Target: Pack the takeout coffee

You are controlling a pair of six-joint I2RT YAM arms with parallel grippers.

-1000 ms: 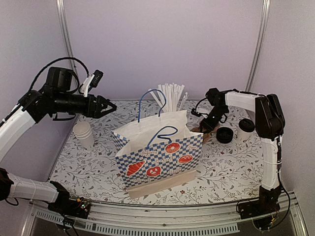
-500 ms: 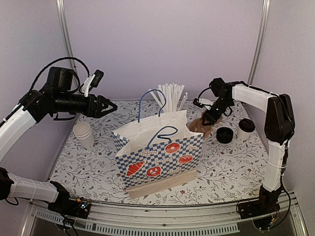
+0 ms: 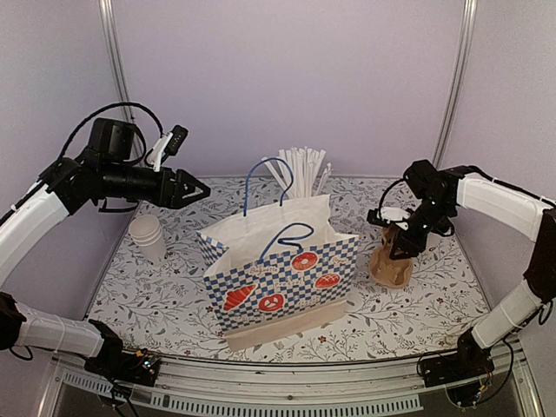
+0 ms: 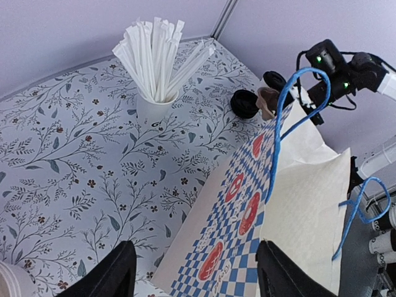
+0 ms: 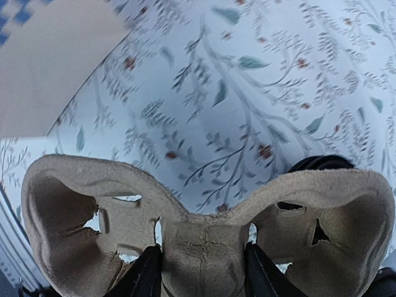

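Note:
The takeout coffee (image 4: 273, 78), a white cup with a black lid, stands at the far right of the table in the left wrist view; in the top view my right arm hides it. My right gripper (image 3: 405, 240) (image 5: 204, 275) is shut on the middle web of a brown cardboard cup carrier (image 3: 389, 268) (image 5: 204, 238), which hangs on edge low over the table, right of the bag. The blue-checked paper bag (image 3: 278, 269) (image 4: 297, 185) stands open in the middle. My left gripper (image 3: 198, 188) (image 4: 198, 278) hovers open and empty above the bag's left side.
A white cup full of straws (image 3: 300, 174) (image 4: 154, 108) stands behind the bag. Stacked white cups (image 3: 148, 236) sit at the left. A loose black lid (image 4: 244, 103) lies near the coffee. A black rim (image 5: 322, 163) peeks over the carrier.
My right arm has carried the cardboard carrier from the bag's right rim out to the right and up off the table towards the front. The left arm has hardly moved.

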